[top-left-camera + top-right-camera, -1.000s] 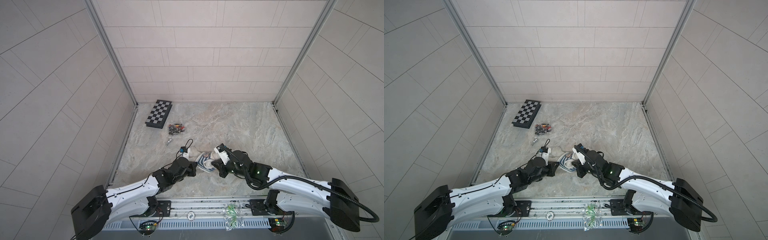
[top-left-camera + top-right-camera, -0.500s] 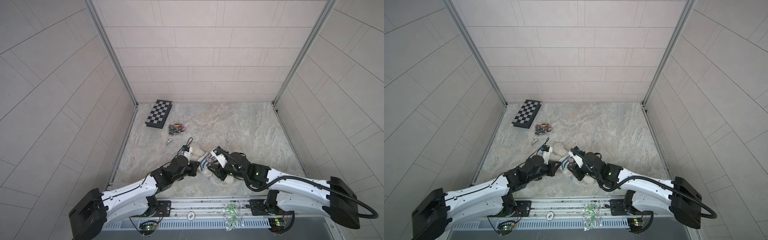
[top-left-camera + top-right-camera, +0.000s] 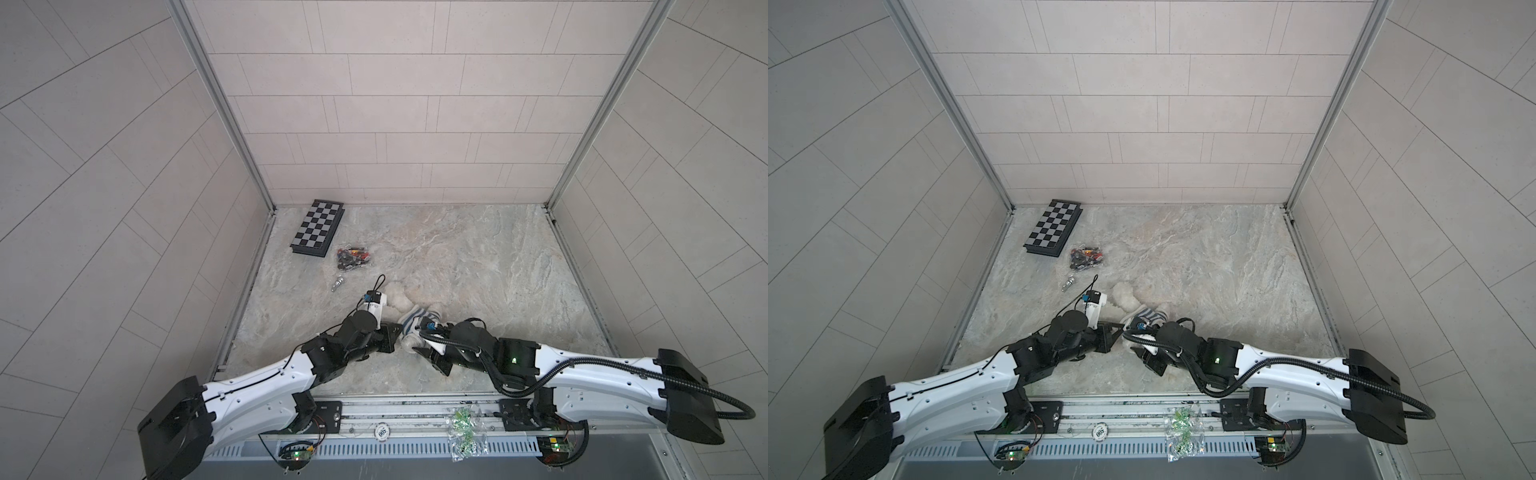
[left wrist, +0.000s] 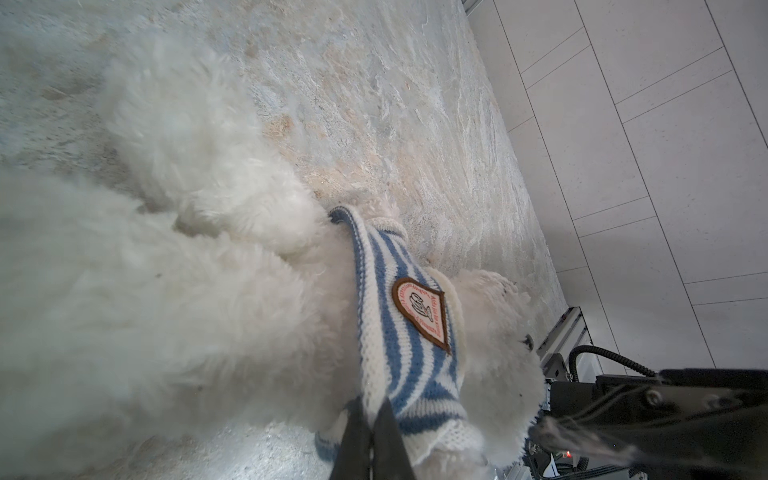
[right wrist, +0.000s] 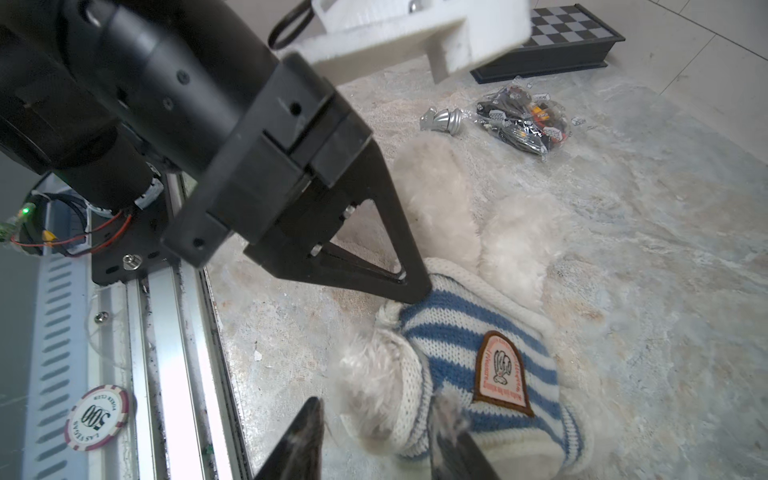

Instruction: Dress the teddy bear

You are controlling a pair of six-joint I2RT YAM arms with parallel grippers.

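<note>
Your table is the biggest thing here, a pale top that looks like stone, with tiled walls around it. Your two arms reach in from the near edge and meet close to the front, about in the middle. The teddy bear lies on the table right there, between the two grippers and close to the front rail. It is white and fluffy, and its legs point away toward the back left. A black and grey chessboard lies far back by the left wall, well apart from the bear. A blue and white striped shirt is on the bear's upper body, and one fluffy arm pokes out of a sleeve. Your left gripper is closed tight, and its tips pinch the edge of the shirt. Your right gripper has its two fingers standing apart, with the bear's sleeved arm in the gap between them. You can see space between one finger and the arm, so it is not squeezing. A clear bag of small dark bits lies just in front of the chessboard. A round poker chip sits on the front rail. A silver chess piece lies on its side between the bag and the bear's legs. A little brown-edged badge is sewn on the shirt.
</note>
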